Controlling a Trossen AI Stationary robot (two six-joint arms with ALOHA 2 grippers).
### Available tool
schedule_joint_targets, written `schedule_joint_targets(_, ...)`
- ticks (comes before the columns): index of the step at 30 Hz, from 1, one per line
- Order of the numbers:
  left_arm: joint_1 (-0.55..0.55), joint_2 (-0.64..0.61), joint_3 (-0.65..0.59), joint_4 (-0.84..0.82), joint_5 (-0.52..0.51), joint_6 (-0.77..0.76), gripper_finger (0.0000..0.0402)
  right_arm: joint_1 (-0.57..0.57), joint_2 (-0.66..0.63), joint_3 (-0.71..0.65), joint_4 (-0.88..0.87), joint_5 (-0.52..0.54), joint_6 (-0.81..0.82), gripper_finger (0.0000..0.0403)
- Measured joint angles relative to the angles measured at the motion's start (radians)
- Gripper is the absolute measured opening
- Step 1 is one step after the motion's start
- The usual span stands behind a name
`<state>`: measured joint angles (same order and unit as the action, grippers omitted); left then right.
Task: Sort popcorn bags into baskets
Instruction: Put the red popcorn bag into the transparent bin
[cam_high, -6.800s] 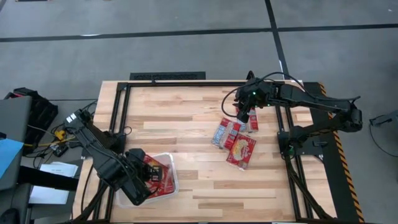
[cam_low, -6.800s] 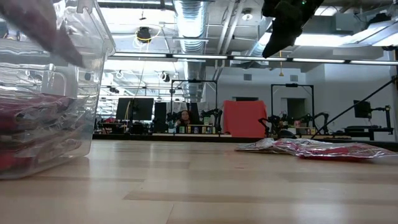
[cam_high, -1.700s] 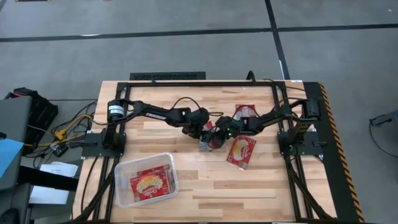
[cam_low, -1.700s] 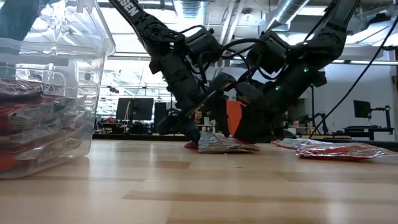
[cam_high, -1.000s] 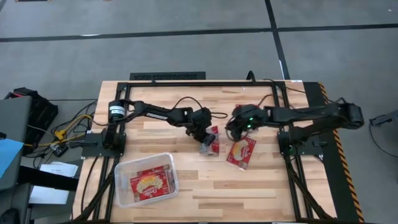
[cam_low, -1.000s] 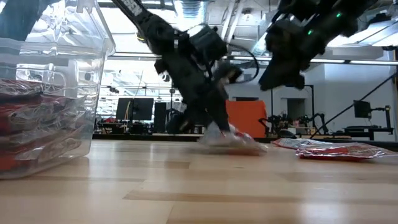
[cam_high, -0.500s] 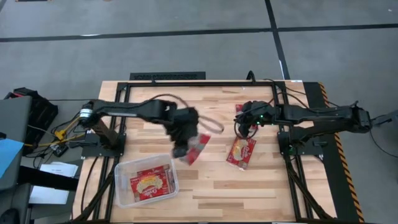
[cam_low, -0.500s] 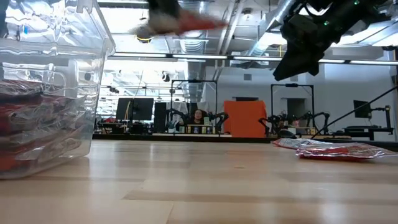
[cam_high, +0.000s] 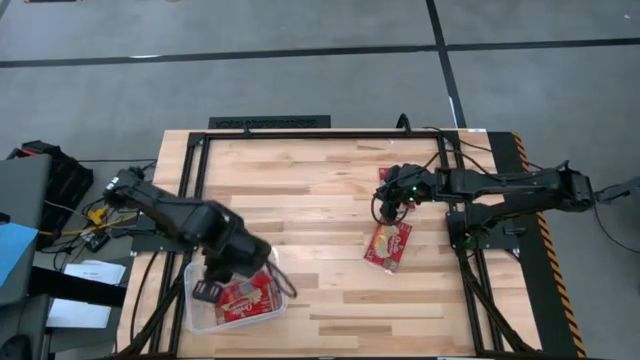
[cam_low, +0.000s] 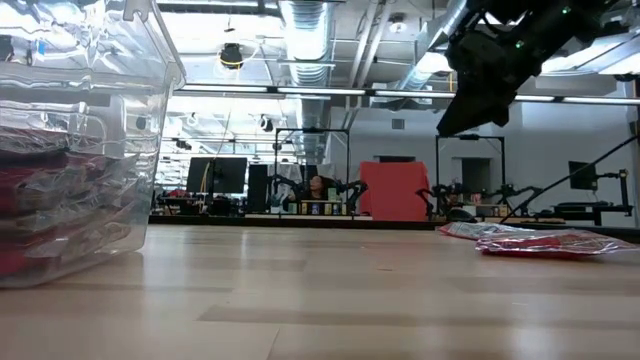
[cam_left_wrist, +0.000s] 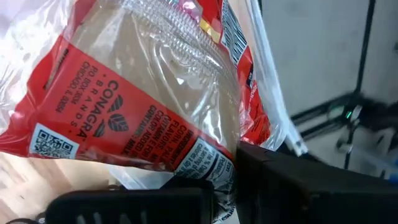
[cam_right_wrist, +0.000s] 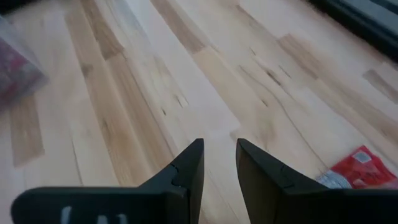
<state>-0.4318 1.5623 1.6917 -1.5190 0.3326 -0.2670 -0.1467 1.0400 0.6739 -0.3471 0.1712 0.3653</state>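
A red popcorn bag (cam_left_wrist: 137, 93) in clear wrap fills the left wrist view, and my left gripper (cam_left_wrist: 221, 186) is shut on it. In the high view that gripper (cam_high: 212, 288) hangs over the clear tub (cam_high: 282, 300) at the table's near left. Red packets (cam_high: 248, 298) lie in the tub (cam_low: 70, 150). My right gripper (cam_high: 388, 200) hovers narrowly open above bare wood (cam_right_wrist: 217, 155), between one bag (cam_high: 395, 177) and another bag (cam_high: 388, 243), both flat on the table. My left gripper pinches the bag by one edge (cam_left_wrist: 205, 155) between its two fingers. The bag spreads out beyond the fingertips over the tub. Whether it rests on the packets below, I cannot tell.
The table's middle and near right show bare wood. Black frame rails run along the far, left and right edges. The two loose bags (cam_low: 540, 240) lie flat at the right. My right gripper (cam_low: 470, 95) hangs well above the tabletop.
My left gripper, shut on a bag at the table's middle, lifted it clear and swung it toward the near left corner until it hung over the tub. My right gripper dipped, then rose partway near the loose bags.
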Motion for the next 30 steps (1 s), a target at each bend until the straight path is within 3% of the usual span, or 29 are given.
schedule_joint_targets(13,-0.028,0.002,-0.273,0.194,0.032,0.115,0.0013,0.000,0.047,-0.002,-0.003,-0.001,0.019,0.0118)
schedule_joint_targets(30,-0.026,0.011,-0.288,0.291,0.049,0.231,0.0105,0.000,0.047,-0.002,-0.012,-0.001,0.019,0.0119)
